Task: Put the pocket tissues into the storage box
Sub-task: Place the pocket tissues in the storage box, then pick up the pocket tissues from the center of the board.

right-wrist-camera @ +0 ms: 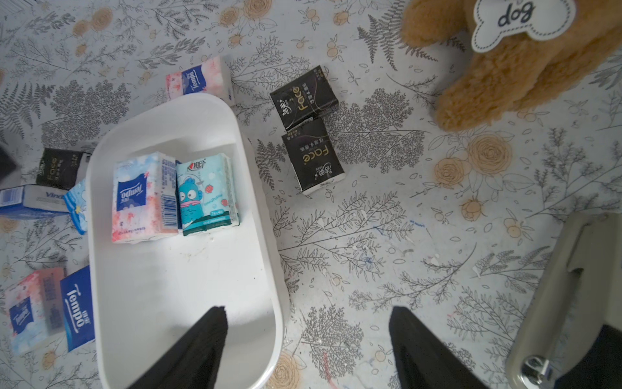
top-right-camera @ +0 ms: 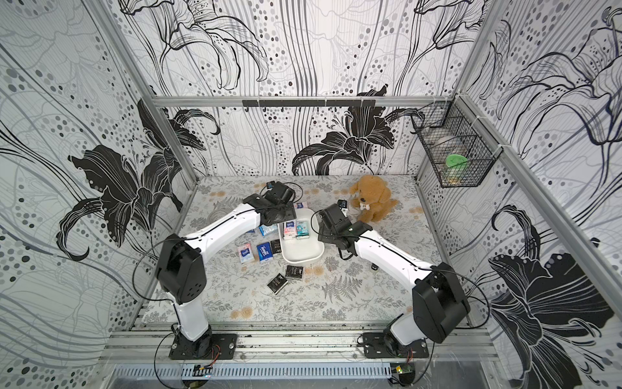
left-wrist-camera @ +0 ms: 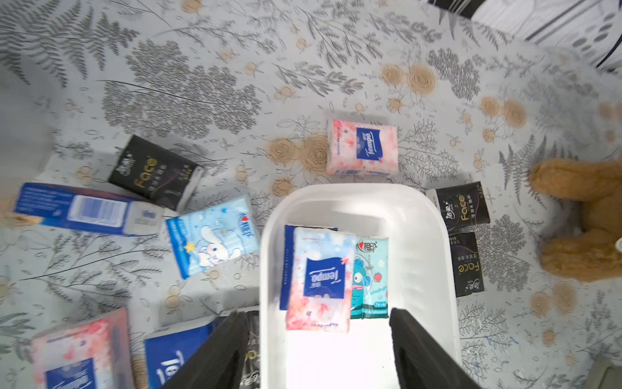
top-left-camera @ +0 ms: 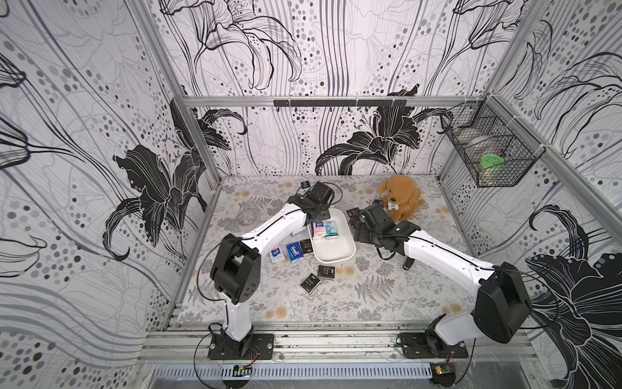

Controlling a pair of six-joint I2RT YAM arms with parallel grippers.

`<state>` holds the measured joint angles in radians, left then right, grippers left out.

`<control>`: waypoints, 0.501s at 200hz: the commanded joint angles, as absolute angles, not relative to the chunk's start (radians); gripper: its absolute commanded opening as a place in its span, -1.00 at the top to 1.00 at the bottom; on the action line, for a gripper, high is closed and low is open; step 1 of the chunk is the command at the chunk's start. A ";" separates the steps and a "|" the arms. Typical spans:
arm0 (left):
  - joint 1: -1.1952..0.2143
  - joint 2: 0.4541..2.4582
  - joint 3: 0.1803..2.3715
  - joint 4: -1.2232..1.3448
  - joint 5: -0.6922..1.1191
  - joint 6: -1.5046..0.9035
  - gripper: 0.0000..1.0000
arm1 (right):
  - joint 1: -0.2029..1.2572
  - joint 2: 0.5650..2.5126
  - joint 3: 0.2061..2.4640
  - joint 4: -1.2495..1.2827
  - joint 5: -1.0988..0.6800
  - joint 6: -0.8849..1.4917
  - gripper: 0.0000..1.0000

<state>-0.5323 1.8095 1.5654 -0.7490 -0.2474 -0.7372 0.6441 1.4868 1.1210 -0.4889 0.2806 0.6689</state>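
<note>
left gripper (left-wrist-camera: 316, 316): jaws well apart, empty; hangs over the storage box, just short of the pink-white packet.
row at box's 9 o'clock: pink loose packet (top-left-camera: 276, 253), dark blue loose packet (top-left-camera: 294, 252) and black loose packet (top-left-camera: 305, 247), all flat, long axes roughly 12-to-6.
bunny packet (left-wrist-camera: 212, 235): light blue, flat on the cloth beside the box wall, skewed.
front pair (top-left-camera: 325, 271): two black packets at box's 6 o'clock, flat, skewed.
storage box (top-left-camera: 336, 259): mid-table between the arms, long axis near 11-to-5.
inside: pink-white packet (left-wrist-camera: 319, 279) lies on a dark blue packet (left-wrist-camera: 287, 266) with a teal packet (left-wrist-camera: 370, 276) touching beside it; they sit at the far end, long axes along the box's.
back pair (right-wrist-camera: 313, 155): two black packets at box's 2 o'clock, end to long side, at right angles.
right gripper (right-wrist-camera: 308, 310): jaws wide, empty; one finger is over the box, the other over bare cloth.
handling: you should expect pocket tissues to be light, squashy and slick-wrapped; pinch across the narrow width from above.
</note>
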 commanded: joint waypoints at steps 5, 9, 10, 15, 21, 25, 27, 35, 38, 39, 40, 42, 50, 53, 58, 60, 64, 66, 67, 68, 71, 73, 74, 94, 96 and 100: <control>-0.434 1.703 1.459 -0.704 -0.210 -0.743 -0.44 | 0.639 1.504 1.144 -0.495 0.277 0.658 -0.63; -0.418 1.687 1.442 -0.698 -0.206 -0.739 -0.44 | 0.638 1.505 1.142 -0.495 0.276 0.658 -0.63; -0.414 1.683 1.437 -0.696 -0.206 -0.738 -0.44 | 0.638 1.505 1.142 -0.495 0.277 0.658 -0.63; -0.392 1.666 1.417 -0.690 -0.201 -0.732 -0.44 | 0.638 1.506 1.143 -0.494 0.276 0.658 -0.63; -0.365 1.649 1.394 -0.680 -0.192 -0.724 -0.45 | 0.639 1.506 1.141 -0.493 0.275 0.657 -0.63; -0.348 1.640 1.379 -0.671 -0.185 -0.715 -0.45 | 0.639 1.505 1.139 -0.494 0.276 0.657 -0.63; -0.340 1.636 1.372 -0.667 -0.181 -0.711 -0.45 | 0.639 1.507 1.139 -0.493 0.275 0.657 -0.63; -0.303 1.622 1.345 -0.648 -0.155 -0.694 -0.44 | 0.639 1.508 1.135 -0.492 0.275 0.657 -0.63; -0.288 1.619 1.338 -0.638 -0.144 -0.687 -0.45 | 0.638 1.508 1.134 -0.491 0.275 0.657 -0.63; -0.286 1.620 1.334 -0.635 -0.139 -0.684 -0.45 | 0.638 1.508 1.134 -0.491 0.275 0.657 -0.63; -0.279 1.619 1.332 -0.631 -0.134 -0.682 -0.45 | 0.638 1.507 1.133 -0.491 0.275 0.657 -0.63; -0.272 1.619 1.324 -0.625 -0.125 -0.675 -0.44 | 0.638 1.508 1.132 -0.491 0.275 0.657 -0.63; -0.233 1.620 1.302 -0.595 -0.080 -0.652 -0.45 | 0.638 1.506 1.127 -0.487 0.275 0.659 -0.63; -0.222 1.622 1.296 -0.585 -0.060 -0.644 -0.44 | 0.639 1.506 1.126 -0.488 0.275 0.659 -0.64; -0.202 1.630 1.289 -0.569 -0.027 -0.630 -0.44 | 0.638 1.506 1.125 -0.487 0.274 0.660 -0.63; -0.193 1.634 1.288 -0.563 -0.015 -0.622 -0.44 | 0.638 1.506 1.124 -0.486 0.273 0.660 -0.64; -0.178 1.642 1.286 -0.553 0.009 -0.609 -0.45 | 0.638 1.506 1.123 -0.487 0.275 0.660 -0.63; -0.171 1.648 1.286 -0.546 0.022 -0.601 -0.44 | 0.638 1.505 1.121 -0.487 0.275 0.660 -0.63; -0.168 1.650 1.287 -0.543 0.026 -0.596 -0.44 | 0.639 1.505 1.121 -0.487 0.274 0.660 -0.63; -0.164 1.652 1.287 -0.542 0.032 -0.593 -0.44 | 0.639 1.505 1.121 -0.488 0.274 0.660 -0.64; -0.157 1.659 1.289 -0.535 0.043 -0.580 -0.45 | 0.638 1.505 1.120 -0.488 0.275 0.660 -0.64; -0.153 1.664 1.292 -0.533 0.047 -0.573 -0.44 | 0.638 1.505 1.120 -0.487 0.275 0.660 -0.63; -0.153 1.667 1.292 -0.532 0.050 -0.570 -0.44 | 0.638 1.505 1.119 -0.487 0.275 0.662 -0.63; -0.123 1.727 1.332 -0.500 0.094 -0.493 -0.45 | 0.638 1.499 1.109 -0.487 0.279 0.665 -0.63; -0.121 1.733 1.337 -0.498 0.097 -0.488 -0.45 | 0.638 1.498 1.108 -0.486 0.279 0.665 -0.63; -0.116 1.747 1.349 -0.495 0.103 -0.477 -0.45 | 0.639 1.495 1.105 -0.486 0.280 0.666 -0.63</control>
<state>-0.1345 1.6852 1.2991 -0.5911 -0.0109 -0.6006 0.6441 1.4944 1.1210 -0.4881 0.2771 0.6689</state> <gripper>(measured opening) 0.723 0.818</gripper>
